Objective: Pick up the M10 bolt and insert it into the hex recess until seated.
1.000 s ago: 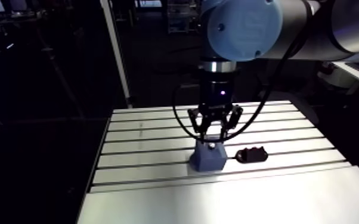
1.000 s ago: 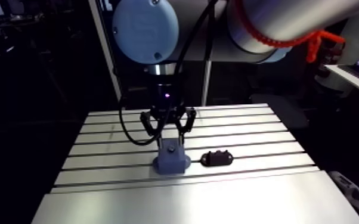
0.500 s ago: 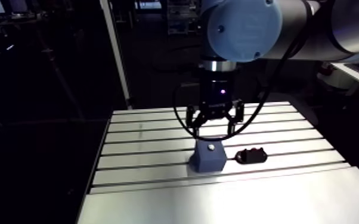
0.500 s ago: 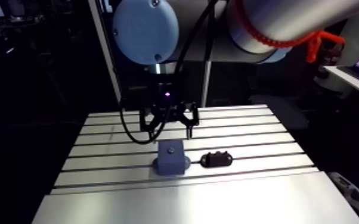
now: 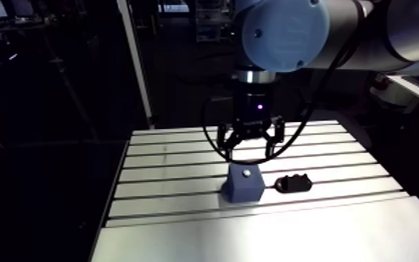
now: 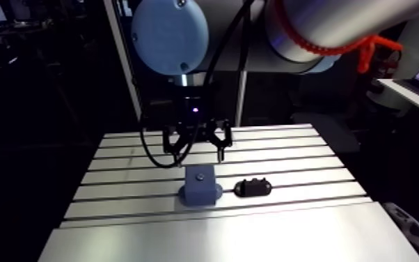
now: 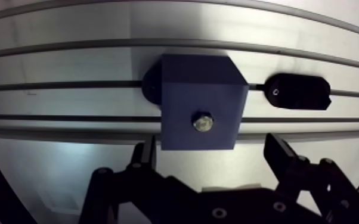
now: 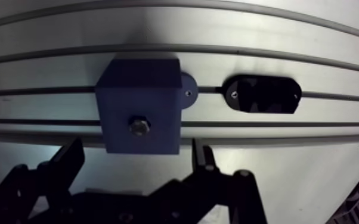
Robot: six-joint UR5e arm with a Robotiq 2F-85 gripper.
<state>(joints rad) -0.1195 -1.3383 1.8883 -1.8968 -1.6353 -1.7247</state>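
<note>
One tabletop [image 7: 68, 65], and on it: one blue block [image 7: 201, 101], one bolt [image 7: 203, 123] in its top, one black oval piece [image 7: 297, 92] alongside. One end effector [image 7: 210, 149], two fingers [image 7: 280, 156].

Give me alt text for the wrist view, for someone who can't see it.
A bolt head shows in the top face of a blue block on a slotted table. The gripper is open and empty, one finger to each side of the block. A small black part lies beside it.
</note>
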